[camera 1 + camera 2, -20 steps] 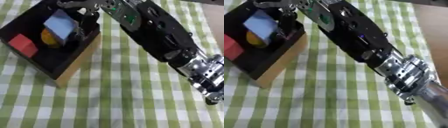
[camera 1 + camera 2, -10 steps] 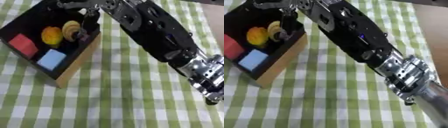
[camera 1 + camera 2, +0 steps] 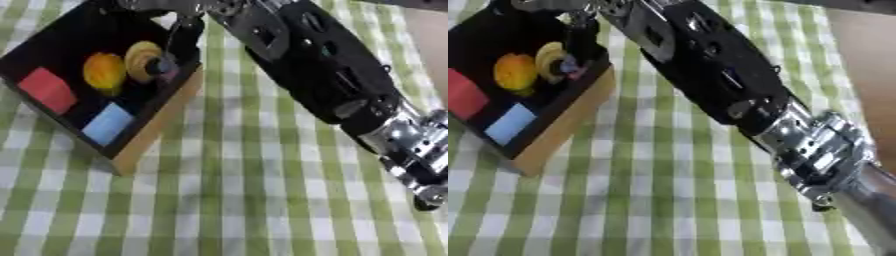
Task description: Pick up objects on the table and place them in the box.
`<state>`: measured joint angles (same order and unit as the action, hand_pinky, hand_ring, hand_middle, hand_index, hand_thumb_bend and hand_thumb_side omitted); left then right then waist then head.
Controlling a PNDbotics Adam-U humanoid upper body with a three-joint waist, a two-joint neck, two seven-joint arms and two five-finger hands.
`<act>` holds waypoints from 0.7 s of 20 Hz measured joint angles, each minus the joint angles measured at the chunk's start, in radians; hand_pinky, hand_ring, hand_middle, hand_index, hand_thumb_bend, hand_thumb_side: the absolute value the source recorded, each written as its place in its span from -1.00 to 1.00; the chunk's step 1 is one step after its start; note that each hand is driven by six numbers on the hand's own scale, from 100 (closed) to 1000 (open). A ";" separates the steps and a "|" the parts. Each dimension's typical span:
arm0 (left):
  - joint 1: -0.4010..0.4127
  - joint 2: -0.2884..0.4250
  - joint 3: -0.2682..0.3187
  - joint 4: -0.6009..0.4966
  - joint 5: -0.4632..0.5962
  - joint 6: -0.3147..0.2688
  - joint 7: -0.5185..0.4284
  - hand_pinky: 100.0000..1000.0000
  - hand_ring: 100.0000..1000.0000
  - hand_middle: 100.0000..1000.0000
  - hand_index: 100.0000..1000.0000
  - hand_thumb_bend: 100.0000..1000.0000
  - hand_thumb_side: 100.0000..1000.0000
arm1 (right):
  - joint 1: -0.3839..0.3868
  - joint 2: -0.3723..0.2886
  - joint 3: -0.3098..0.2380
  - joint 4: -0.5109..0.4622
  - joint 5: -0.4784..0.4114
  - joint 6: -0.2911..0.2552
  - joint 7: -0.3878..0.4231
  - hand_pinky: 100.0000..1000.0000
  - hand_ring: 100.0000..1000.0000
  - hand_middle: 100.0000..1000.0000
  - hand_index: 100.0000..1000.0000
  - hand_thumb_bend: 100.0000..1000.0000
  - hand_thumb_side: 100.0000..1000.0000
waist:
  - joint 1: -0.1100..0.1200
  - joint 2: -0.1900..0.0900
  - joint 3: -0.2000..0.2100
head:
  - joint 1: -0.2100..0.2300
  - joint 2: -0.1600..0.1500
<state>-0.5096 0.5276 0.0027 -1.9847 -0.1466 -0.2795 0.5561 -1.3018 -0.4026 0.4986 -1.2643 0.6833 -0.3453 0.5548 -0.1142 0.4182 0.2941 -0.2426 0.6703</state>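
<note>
Left eye view: the right hand (image 3: pixel 179 20) reached across the tabletop (image 3: pixel 262 200) to the box (image 3: pixel 149 135), directly above its far right corner; its fingers looked relaxed, holding nothing.

Right eye view: the blue block (image 3: pixel 509 123) lay inside the box's near corner, beside the red block (image 3: pixel 464 95).

Your right arm (image 3: pixel 324 75) reaches in from the near right and stretches diagonally to the far left, its silver elbow joint (image 3: pixel 815 145) nearest you and the black forearm beyond it. Your right hand (image 3: pixel 179 20) sits at the far left end, fingers (image 3: pixel 185 37) pointing nearly level to the left; their curl is hard to make out.
</note>
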 measured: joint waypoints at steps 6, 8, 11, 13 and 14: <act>0.010 0.000 0.001 0.000 0.000 0.005 0.003 0.53 0.54 0.46 0.58 -0.44 0.30 | 0.026 -0.095 -0.059 -0.031 -0.024 0.054 -0.014 0.72 0.74 0.32 0.77 -0.42 -1.00 | 0.009 -0.005 -0.020 | 0.015 0.007; 0.014 0.000 0.001 0.000 0.000 0.007 0.004 0.53 0.54 0.46 0.58 -0.44 0.30 | 0.040 -0.128 -0.081 -0.031 -0.029 0.068 -0.015 0.72 0.74 0.34 0.77 -0.45 -0.99 | 0.013 -0.005 -0.024 | 0.020 0.007; 0.018 0.000 0.001 0.000 -0.003 0.009 0.007 0.53 0.54 0.46 0.58 -0.45 0.31 | 0.066 -0.174 -0.112 -0.033 -0.038 0.085 -0.016 0.72 0.75 0.35 0.76 -0.47 -0.96 | 0.018 -0.005 -0.031 | 0.028 0.007; 0.019 0.001 0.001 0.000 -0.004 0.010 0.007 0.53 0.54 0.46 0.58 -0.45 0.31 | 0.085 -0.202 -0.129 -0.035 -0.042 0.093 -0.017 0.72 0.76 0.37 0.77 -0.45 -0.93 | 0.021 -0.005 -0.035 | 0.032 0.007; 0.020 0.001 0.001 0.000 -0.004 0.010 0.008 0.53 0.54 0.46 0.58 -0.45 0.31 | 0.095 -0.216 -0.136 -0.035 -0.042 0.096 -0.016 0.73 0.76 0.38 0.77 -0.46 -0.92 | 0.022 -0.005 -0.036 | 0.034 0.007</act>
<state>-0.4896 0.5283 0.0038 -1.9847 -0.1509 -0.2694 0.5639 -1.2072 -0.6186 0.3627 -1.2989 0.6413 -0.2498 0.5390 -0.0918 0.4130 0.2581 -0.2083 0.6771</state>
